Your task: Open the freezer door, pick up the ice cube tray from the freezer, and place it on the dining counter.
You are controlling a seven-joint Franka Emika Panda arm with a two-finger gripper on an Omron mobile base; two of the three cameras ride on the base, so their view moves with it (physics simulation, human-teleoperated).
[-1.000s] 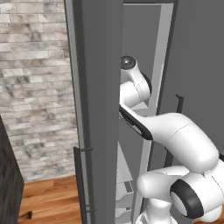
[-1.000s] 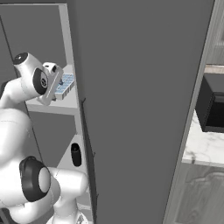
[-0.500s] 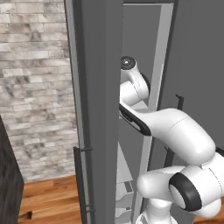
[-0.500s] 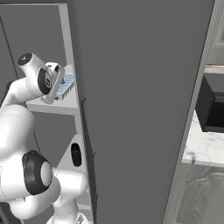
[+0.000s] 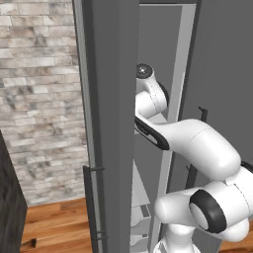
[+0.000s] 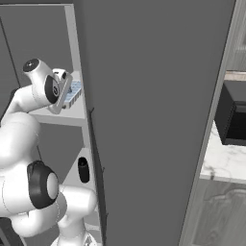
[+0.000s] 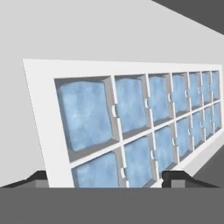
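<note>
On the freezer [image 6: 48,57] shelf [image 6: 67,113], the fingers [image 7: 174,176] sit apart, straddling the ice cube tray [image 7: 131,127] for a grasp.

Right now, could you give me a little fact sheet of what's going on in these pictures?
place: freezer, its door swung open
arm: reaching inside at shelf height
tray: ice cube tray lying on the shelf, two rows of pale blue cells
gripper: gripper at the tray's near end, one finger tip on each side of it, not yet clamped
beside: closed twin door; dark appliance on a marble counter
</note>
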